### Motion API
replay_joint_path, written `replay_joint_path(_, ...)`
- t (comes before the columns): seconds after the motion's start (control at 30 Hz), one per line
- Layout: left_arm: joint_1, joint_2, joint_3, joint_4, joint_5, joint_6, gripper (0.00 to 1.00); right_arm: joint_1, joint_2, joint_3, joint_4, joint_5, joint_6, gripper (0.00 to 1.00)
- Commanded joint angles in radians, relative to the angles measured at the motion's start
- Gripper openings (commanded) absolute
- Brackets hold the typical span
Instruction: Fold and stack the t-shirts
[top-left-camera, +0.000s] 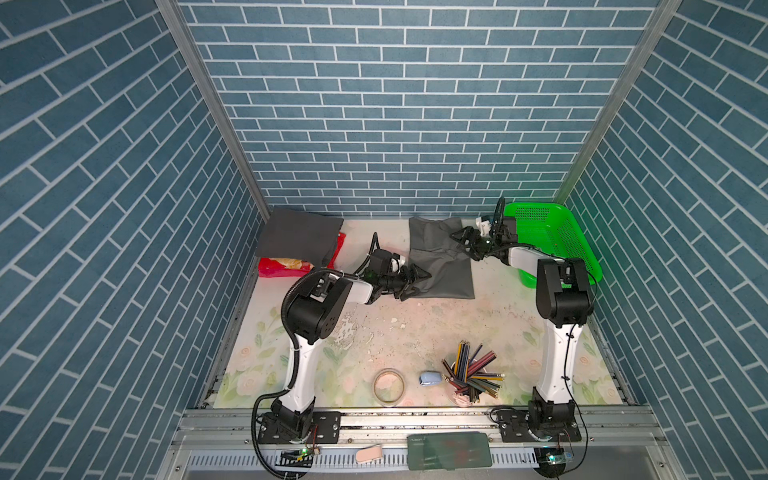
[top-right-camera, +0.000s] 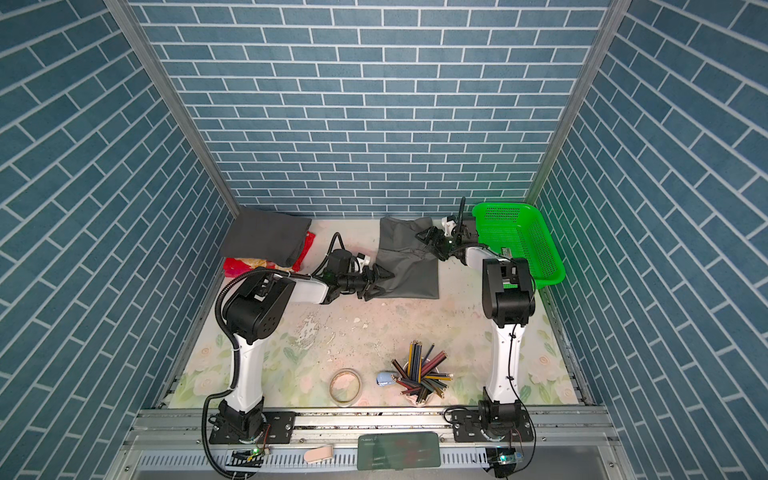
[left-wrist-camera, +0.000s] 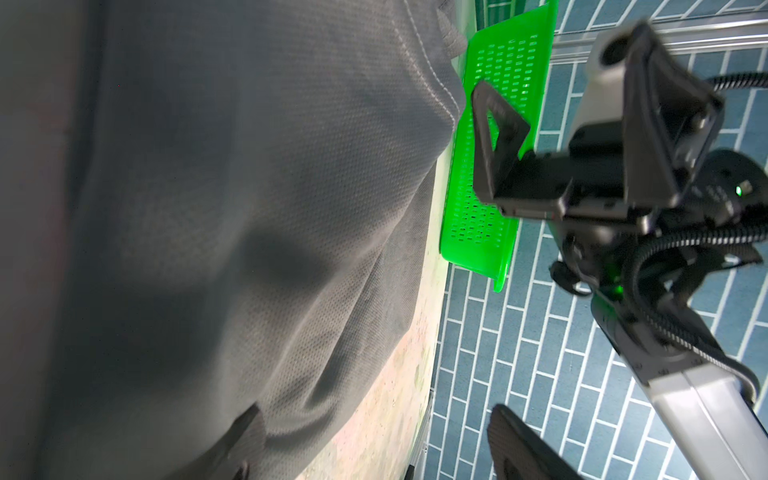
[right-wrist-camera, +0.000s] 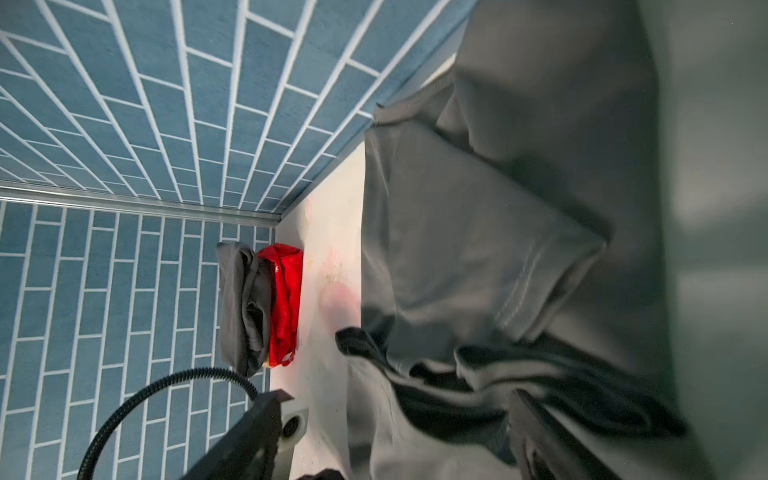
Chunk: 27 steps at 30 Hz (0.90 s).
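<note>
Nearest us, a pencil cup (top-left-camera: 471, 374) and tape ring (top-left-camera: 388, 386) stand at the near edge. We find the grey shirt (top-left-camera: 440, 266) lying partly folded at the far middle, left of the basket (top-left-camera: 552, 237). Left gripper (top-left-camera: 415, 284) sits at its near left edge, right gripper (top-left-camera: 465, 245) over its far right part. Both are spread wide, gripping nothing. Charcoal shirt (top-left-camera: 297, 237) lies folded far left, on a red shirt (top-left-camera: 282, 268).
</note>
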Motion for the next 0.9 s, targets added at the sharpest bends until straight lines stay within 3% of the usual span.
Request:
replay_joint_path(0.0, 0.006, 0.035, 0.014, -0.081, -0.031, 0.035, 0.86, 0.020, -0.087, -0.120, 0.048, -0.024, -0.018, 0.86)
replay_joint_path(0.33, 0.005, 0.036, 0.006, -0.085, -0.032, 0.040, 0.86, 0.078, -0.010, -0.235, 0.268, -0.101, 0.092, 0.87)
replay_joint_path(0.73, 0.014, 0.040, -0.007, -0.102, -0.034, 0.053, 0.86, 0.010, 0.162, 0.074, 0.200, -0.108, 0.086, 0.87)
replay_joint_path(0.87, 0.016, 0.036, -0.007, -0.113, -0.033, 0.062, 0.86, -0.001, 0.157, 0.123, 0.135, -0.100, 0.052, 0.88)
